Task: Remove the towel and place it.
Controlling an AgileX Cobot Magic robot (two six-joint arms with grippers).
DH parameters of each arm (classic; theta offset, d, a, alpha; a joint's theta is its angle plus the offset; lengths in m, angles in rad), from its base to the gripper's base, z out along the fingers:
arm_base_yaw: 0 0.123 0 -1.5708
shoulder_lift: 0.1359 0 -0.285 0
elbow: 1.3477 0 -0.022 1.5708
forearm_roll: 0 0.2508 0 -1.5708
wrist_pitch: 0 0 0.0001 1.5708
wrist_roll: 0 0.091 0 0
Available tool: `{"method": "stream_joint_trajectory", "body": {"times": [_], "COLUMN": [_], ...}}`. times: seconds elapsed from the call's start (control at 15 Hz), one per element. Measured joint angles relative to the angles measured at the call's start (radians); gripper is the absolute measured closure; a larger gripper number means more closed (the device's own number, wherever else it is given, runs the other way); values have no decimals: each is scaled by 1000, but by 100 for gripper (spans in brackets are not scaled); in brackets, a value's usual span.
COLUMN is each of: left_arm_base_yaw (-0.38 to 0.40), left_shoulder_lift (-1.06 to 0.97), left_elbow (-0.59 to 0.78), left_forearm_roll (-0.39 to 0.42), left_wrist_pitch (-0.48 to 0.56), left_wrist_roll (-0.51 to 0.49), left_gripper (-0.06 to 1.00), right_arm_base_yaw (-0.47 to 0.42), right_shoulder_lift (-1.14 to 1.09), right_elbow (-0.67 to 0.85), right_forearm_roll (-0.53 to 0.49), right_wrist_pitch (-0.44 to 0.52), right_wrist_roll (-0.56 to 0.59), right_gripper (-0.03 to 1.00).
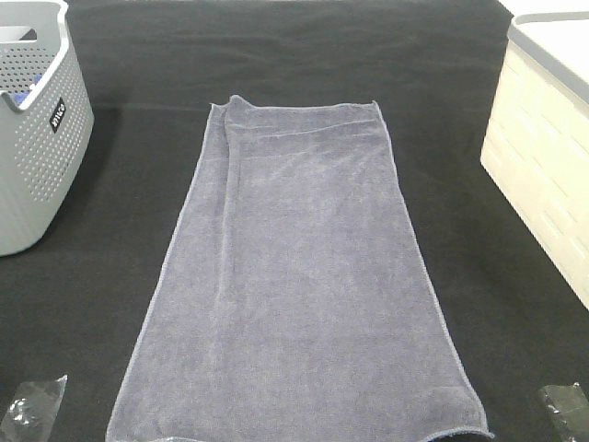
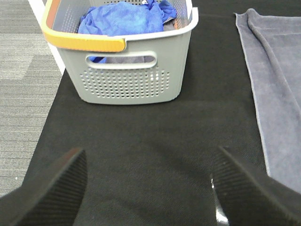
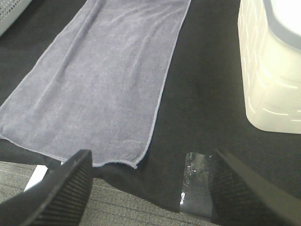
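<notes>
Two containers: grey basket (image 2: 127, 70) holding blue cloth (image 2: 124, 16), cream bin (image 1: 543, 157), contents unseen; towel (image 1: 294, 285) flat on black cloth (image 1: 138, 92) between them, clear of left gripper (image 2: 148, 188) and right gripper (image 3: 150, 188), both wide open, empty.

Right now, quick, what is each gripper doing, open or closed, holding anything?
Left gripper: open, holding nothing, over the black cloth.
Right gripper: open, holding nothing, near the towel.
</notes>
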Motion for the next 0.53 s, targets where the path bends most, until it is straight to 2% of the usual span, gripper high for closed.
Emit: {"method": "stream_joint_trajectory", "body": {"times": [0.33,0.47,0.53], "left_arm_base_yaw": [0,0,0], "left_shoulder_lift": [-125,-127,-127], "left_elbow": [80,121,136], "left_forearm_roll": [-11,-62,-104], "left_wrist_pitch": [37,37,13], "left_wrist_roll": [7,16,35], "left_gripper": [24,24,24], "right_arm_base_yaw": [0,0,0], "right_shoulder_lift": [-74,-74,-74], "right_elbow": [113,144,160], "right_forearm_roll": [-6,-8,-8], "right_wrist_pitch": [2,-27,-79], "right_wrist_roll": [-3,-39,-50], "right_gripper": [28,28,28]}}
